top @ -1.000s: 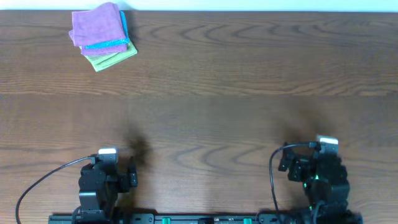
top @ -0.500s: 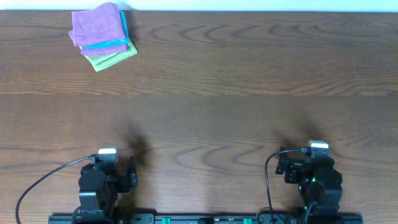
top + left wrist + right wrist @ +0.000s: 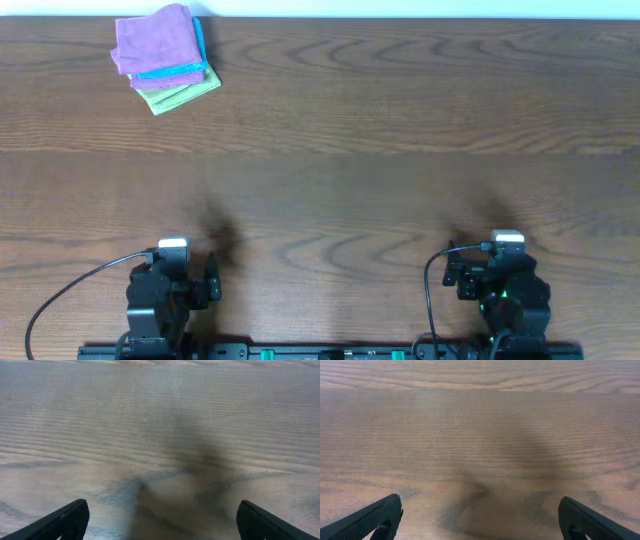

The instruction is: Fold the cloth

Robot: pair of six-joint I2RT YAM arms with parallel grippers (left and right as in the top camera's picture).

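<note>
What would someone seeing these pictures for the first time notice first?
The bright pile of folded cloths at the far left corner of the wooden table stands out, with a purple cloth on top and blue and green ones beneath. Next come the two arms at the near edge, the left gripper and right gripper both open over bare wood.

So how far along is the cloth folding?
Looks done: a folded purple cloth tops the stack at the far-left corner, and no loose cloth shows. In hand: nothing; left gripper and right gripper are open and empty. Left: apparently nothing.
</note>
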